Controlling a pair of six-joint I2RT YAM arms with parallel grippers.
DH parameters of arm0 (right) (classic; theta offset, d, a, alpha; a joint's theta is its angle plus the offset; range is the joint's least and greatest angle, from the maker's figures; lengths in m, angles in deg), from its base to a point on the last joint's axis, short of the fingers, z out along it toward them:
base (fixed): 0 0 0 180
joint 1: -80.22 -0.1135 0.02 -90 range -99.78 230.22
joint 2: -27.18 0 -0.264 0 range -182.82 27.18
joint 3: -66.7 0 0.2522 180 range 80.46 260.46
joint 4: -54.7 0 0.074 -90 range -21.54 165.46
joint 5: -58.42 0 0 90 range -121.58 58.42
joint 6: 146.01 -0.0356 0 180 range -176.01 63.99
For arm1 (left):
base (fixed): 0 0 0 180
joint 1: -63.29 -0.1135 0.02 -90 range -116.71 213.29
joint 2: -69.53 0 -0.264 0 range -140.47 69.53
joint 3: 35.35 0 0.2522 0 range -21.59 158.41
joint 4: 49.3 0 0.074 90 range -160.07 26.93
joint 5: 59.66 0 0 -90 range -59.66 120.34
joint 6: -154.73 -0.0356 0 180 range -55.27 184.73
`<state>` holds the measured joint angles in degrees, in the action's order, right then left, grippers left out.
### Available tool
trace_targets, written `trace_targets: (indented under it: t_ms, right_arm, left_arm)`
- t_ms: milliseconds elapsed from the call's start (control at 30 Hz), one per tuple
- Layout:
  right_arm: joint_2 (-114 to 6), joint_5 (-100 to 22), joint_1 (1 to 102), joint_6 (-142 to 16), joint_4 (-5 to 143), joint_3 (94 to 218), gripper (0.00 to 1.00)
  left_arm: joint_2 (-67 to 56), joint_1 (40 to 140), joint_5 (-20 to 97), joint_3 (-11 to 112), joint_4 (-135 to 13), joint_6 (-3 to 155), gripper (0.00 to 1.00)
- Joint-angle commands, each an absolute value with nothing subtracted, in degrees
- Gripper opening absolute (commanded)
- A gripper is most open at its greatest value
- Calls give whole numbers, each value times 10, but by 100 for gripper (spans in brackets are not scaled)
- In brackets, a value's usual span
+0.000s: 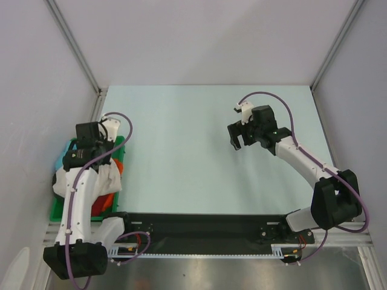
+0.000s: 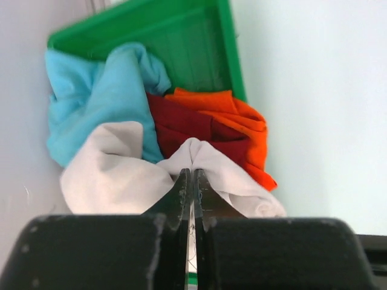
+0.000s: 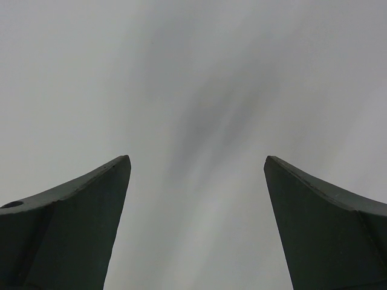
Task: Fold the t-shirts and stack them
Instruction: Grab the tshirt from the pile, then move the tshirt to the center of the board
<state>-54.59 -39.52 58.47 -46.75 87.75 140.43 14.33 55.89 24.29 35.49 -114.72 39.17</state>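
At left edge of worktop (image 1: 193,151), inside one green tray (image 2: 139,18): four t-shirts in a crumpled heap. Counted by colour: one light blue shirt (image 2: 97,96) at far left, one dark red shirt (image 2: 181,124) in middle, one orange shirt (image 2: 242,127) at right, one cream shirt (image 2: 112,169) nearest left wrist camera. Writing on cream cloth: cannot tell from these folds. State of left pincer (image 2: 191,175): clamped tight on raised peak of cream shirt, fingers pressed together on cloth. State of right pincer (image 1: 240,138): spread wide, gripping nothing, hanging over bare worktop on right side, well apart from tray and every shirt.
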Motion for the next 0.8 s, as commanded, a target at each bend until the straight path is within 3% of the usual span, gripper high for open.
trace_targets:
  t_ms: [0, 400, 767]
  right_arm:
    - [-511, -381, 583, -441, 835, 1414, 100]
    - [-481, -384, 587, -415, 825, 1450, 100]
    - [-466, -368, 647, -448, 831, 1460, 100]
  left_arm:
    - [150, 584, 355, 438, -1159, 387, 0]
    - [56, 628, 400, 746, -1180, 413, 0]
    - [-117, 831, 408, 928, -1165, 396, 0]
